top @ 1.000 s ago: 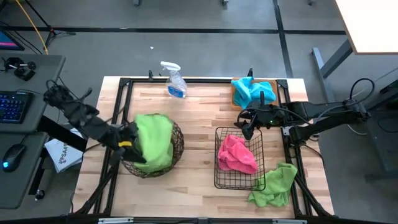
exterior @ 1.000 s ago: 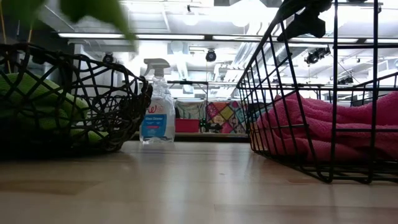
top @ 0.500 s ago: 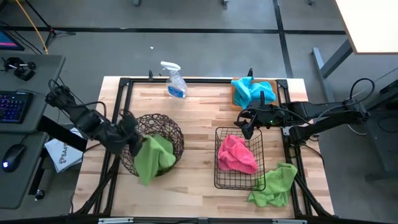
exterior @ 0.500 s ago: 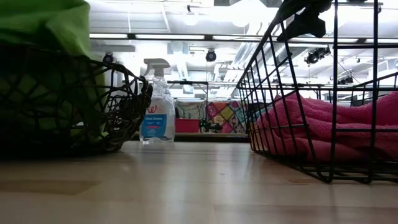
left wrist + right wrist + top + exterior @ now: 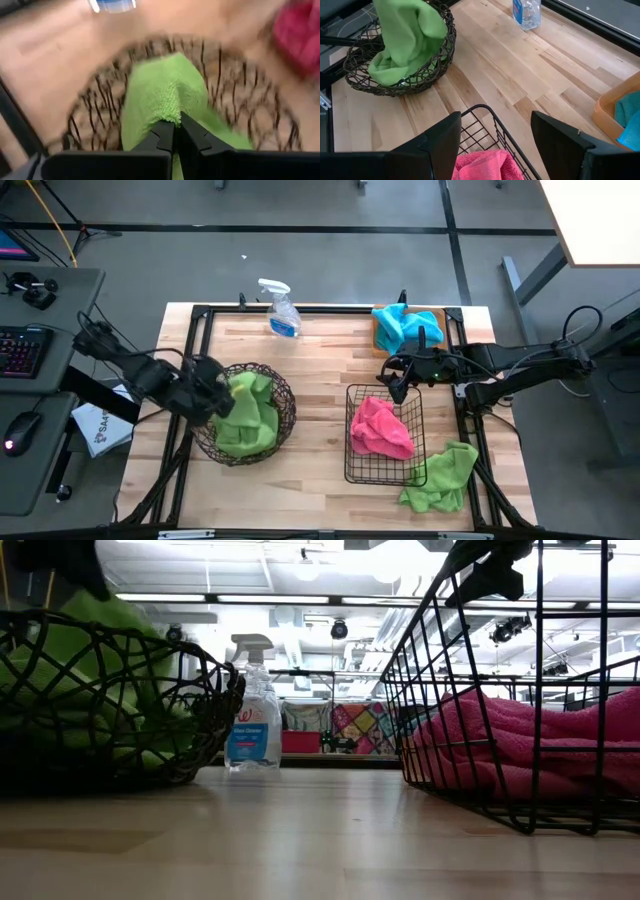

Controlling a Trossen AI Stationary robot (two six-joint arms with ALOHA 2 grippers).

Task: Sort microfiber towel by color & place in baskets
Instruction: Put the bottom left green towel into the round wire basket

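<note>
My left gripper is over the left rim of the round dark woven-wire bowl and is shut on a lime green towel, which fills the bowl. My right gripper waits open above the far edge of the square black wire basket, which holds a pink towel. A turquoise towel lies in the orange tray at the far right. A second green towel lies on the table against the basket's near right side. My left gripper pinches a raised edge of the green towel between its two fingers. It comes slanting down from the table's left. The towel rises to the fingers, and the rest of it lies heaped inside the bowl.
A clear spray bottle with a blue label stands near the far edge, behind the bowl. Bare wood shows between bowl and basket. A black frame runs round the tabletop. A keyboard and mouse sit on a desk to the left.
My left gripper kept its hold on the green towel and moved down and sideways. The towel was spread over the bowl's top a second ago. It then drooped over the near left rim, and now it lies gathered inside the bowl.
</note>
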